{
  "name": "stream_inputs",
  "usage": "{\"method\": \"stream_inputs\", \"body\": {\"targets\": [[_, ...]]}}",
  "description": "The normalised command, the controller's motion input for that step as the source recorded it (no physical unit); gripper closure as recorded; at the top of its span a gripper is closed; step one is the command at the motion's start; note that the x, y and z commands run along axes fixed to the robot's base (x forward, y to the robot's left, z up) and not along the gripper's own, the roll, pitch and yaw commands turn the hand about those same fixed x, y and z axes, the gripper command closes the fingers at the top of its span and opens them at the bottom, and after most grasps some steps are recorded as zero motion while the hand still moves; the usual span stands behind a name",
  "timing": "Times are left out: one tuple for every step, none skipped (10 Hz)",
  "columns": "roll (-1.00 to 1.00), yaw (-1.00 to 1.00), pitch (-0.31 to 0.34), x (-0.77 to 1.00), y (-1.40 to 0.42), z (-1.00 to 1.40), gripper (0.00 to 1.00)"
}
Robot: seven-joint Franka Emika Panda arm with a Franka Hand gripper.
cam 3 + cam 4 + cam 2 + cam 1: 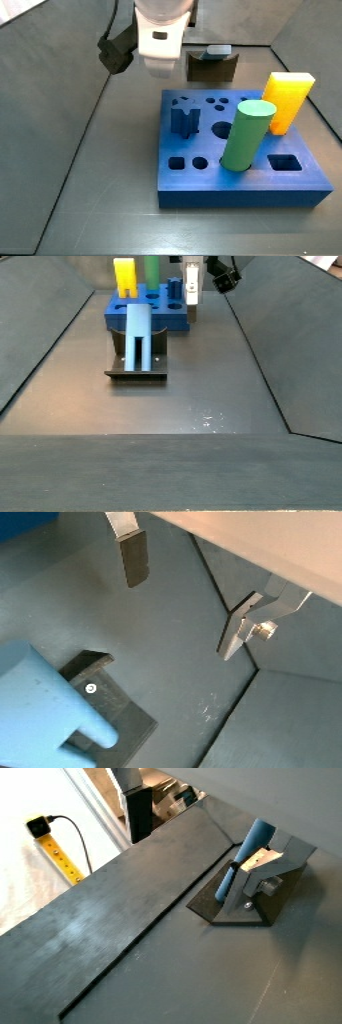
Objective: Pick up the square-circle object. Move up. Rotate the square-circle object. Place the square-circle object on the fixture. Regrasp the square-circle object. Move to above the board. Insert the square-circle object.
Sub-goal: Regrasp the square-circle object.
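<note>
Peg (139, 338) lies on its side in the fixture (135, 368), long axis roughly horizontal; pincer (185, 597), fingers (131, 560) spread wide and empty, hangs apart from it, nearer the board (144, 311).

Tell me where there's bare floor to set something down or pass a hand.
Bare floor lies in front of the fixture, where the peg lies, and along both walls beside it. Left of the board is a wide clear strip. It is crowded on the board, with its green cylinder and yellow block, and near the pincer above.
</note>
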Motion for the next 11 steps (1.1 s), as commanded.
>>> {"method": "stream_inputs", "body": {"targets": [[0.09, 0.41, 0.104, 0.06, -0.04, 0.00, 0.00], [0.07, 0.38, 0.028, 0.06, -0.04, 0.00, 0.00], [0.07, 0.33, -0.035, 0.05, -0.04, -0.01, 0.00], [0.07, 0.27, -0.084, 0.04, -0.04, -0.01, 0.00], [0.07, 0.21, -0.092, 0.04, -0.04, -0.01, 0.00], [0.11, 0.09, -0.135, 1.00, -0.02, 0.00, 0.00], [0.11, 0.05, -0.131, 1.00, -0.02, -0.01, 0.00], [0.12, -0.01, -0.104, 1.00, -0.01, -0.03, 0.00], [0.13, -0.03, -0.083, 1.00, -0.01, -0.04, 0.00], [0.13, -0.04, -0.054, 1.00, -0.01, -0.03, 0.00], [0.12, -0.06, -0.008, 1.00, -0.01, -0.04, 0.00]]}}
